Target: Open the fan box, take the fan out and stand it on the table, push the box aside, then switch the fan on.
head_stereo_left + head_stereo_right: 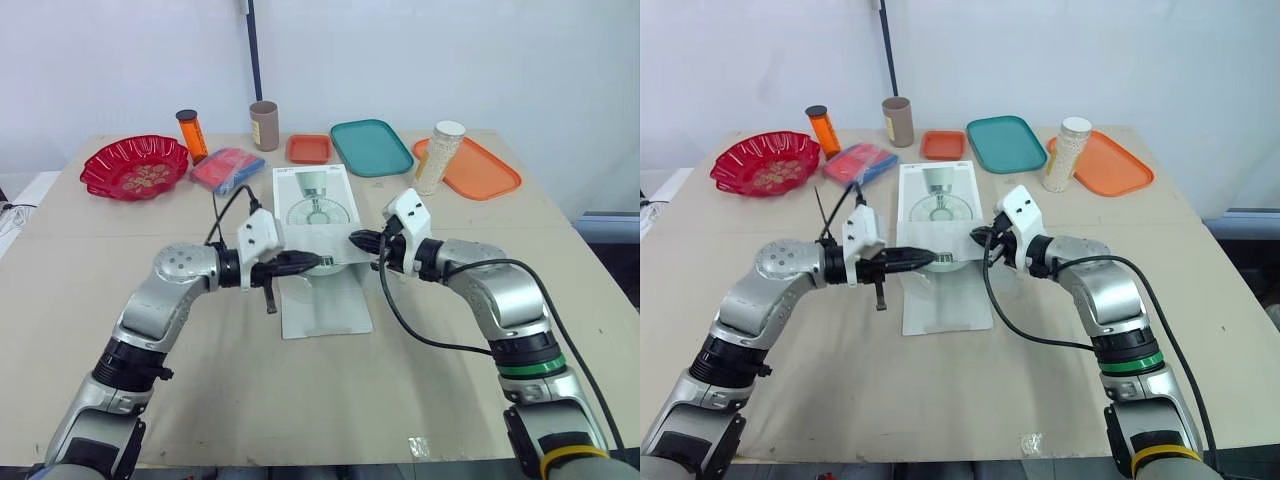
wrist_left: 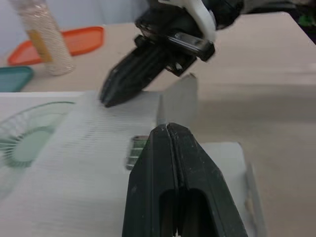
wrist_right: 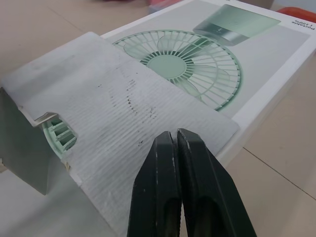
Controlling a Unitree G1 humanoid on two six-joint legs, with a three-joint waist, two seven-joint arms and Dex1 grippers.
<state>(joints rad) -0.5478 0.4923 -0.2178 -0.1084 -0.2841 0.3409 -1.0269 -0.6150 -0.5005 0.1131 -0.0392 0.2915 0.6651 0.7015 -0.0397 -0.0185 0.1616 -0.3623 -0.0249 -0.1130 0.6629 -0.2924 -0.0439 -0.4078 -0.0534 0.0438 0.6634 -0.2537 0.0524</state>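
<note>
The fan box (image 1: 317,205) lies flat at the centre of the counter (image 1: 300,400), with its long axis running from the lower middle of the head view up toward the top. Its outer flap (image 1: 325,305) is folded out onto the counter below it. The near end of the box is the open one, and both arms meet there. The left gripper (image 1: 312,262) comes in from the left of the frame and points across the box's short side, its tip at the near edge about midway along. The right gripper (image 1: 360,241) comes in from the right and sits at the box's right near corner. Both pairs of jaws are pressed together and hold nothing. They rest on or just over the white ribbed inner sheet (image 3: 123,113), and I cannot tell whether they touch it. The fan (image 3: 58,134) is inside the box under that sheet, with only a bit of green grille showing through a cut-out at the sheet's edge. It lies beyond the jaws, toward the top of the frame. Both arms are about equally near, and each lies crosswise to the box's length. Before the fan can be drawn out of the near end, the jaws would likely have to part and the sheet be lifted back.
</note>
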